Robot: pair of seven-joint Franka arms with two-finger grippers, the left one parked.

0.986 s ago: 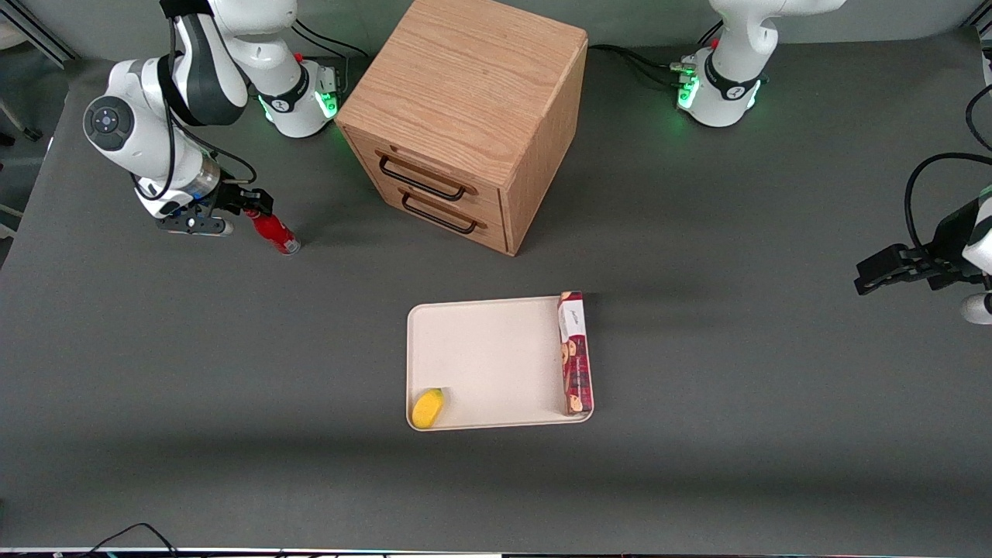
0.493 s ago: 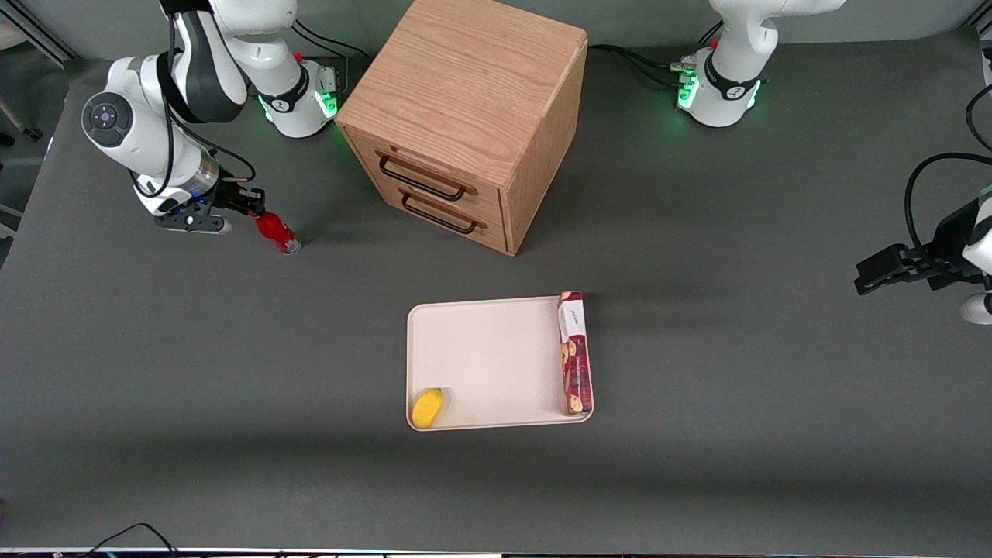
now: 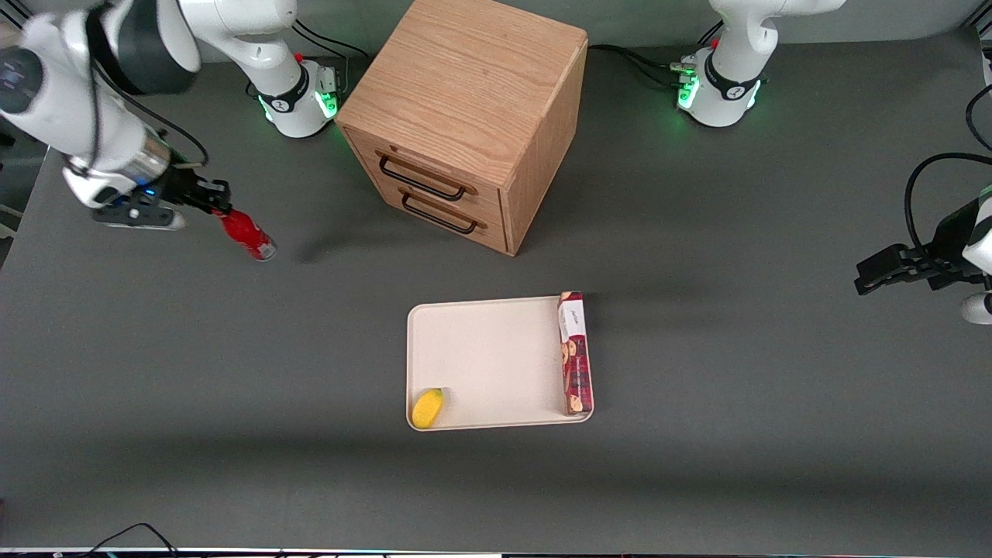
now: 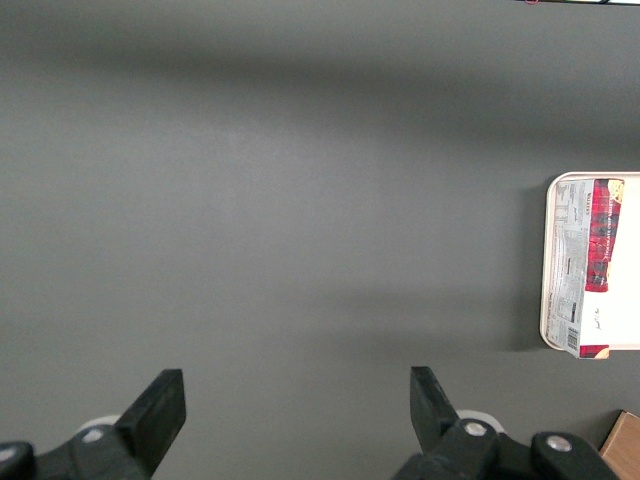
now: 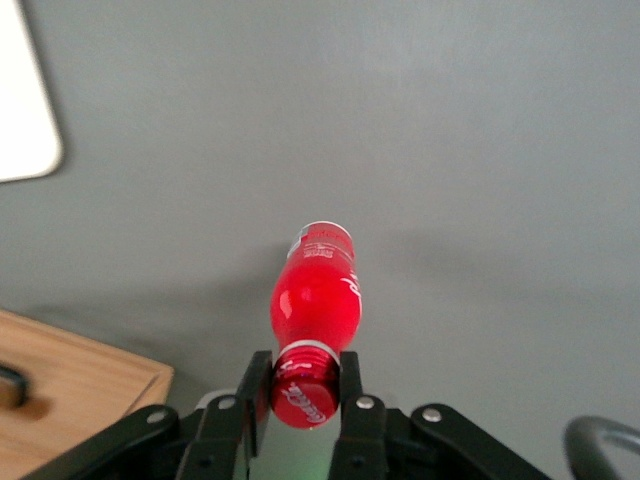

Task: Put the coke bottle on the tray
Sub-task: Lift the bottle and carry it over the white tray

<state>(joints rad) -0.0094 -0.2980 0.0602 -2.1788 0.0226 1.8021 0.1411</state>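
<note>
My right gripper (image 3: 215, 208) is shut on the red cap of the coke bottle (image 3: 245, 235) and holds it lifted above the table, toward the working arm's end. The bottle hangs tilted, its silvery base pointing down. In the right wrist view the fingers (image 5: 254, 392) clamp the cap and the coke bottle (image 5: 318, 292) hangs below my gripper (image 5: 303, 386). The cream-white tray (image 3: 480, 356) lies flat on the table, nearer the front camera than the cabinet. A corner of the tray (image 5: 22, 110) also shows in the right wrist view.
A wooden drawer cabinet (image 3: 465, 116) with two drawers stands farther from the front camera than the tray. A long red biscuit box (image 3: 575, 353) and a yellow fruit (image 3: 427, 408) lie on the tray. A cabinet corner (image 5: 70, 385) shows in the right wrist view.
My gripper has risen with the coke bottle in it and moved away from the cabinet. The bottle has left the table.
</note>
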